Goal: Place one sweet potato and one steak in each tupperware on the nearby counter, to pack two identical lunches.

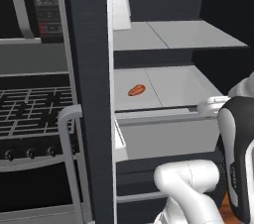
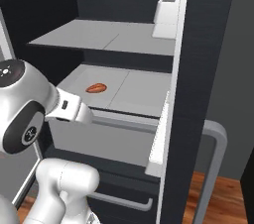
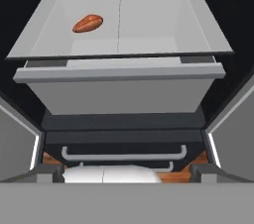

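Fingers (image 3: 49, 172) of the gripper (image 3: 127, 173) stand spread to their widest, dark blunt tips gripping nothing and touching nothing. One sweet potato (image 3: 88, 23), a smooth orange-red oval lump, lies on the flat pale grey fridge shelf (image 3: 158, 25) left of its middle, about halfway back, well apart from the gripper. Below the shelf's front edge sits a boxy grey drawer (image 3: 119, 91) with plain matte walls.
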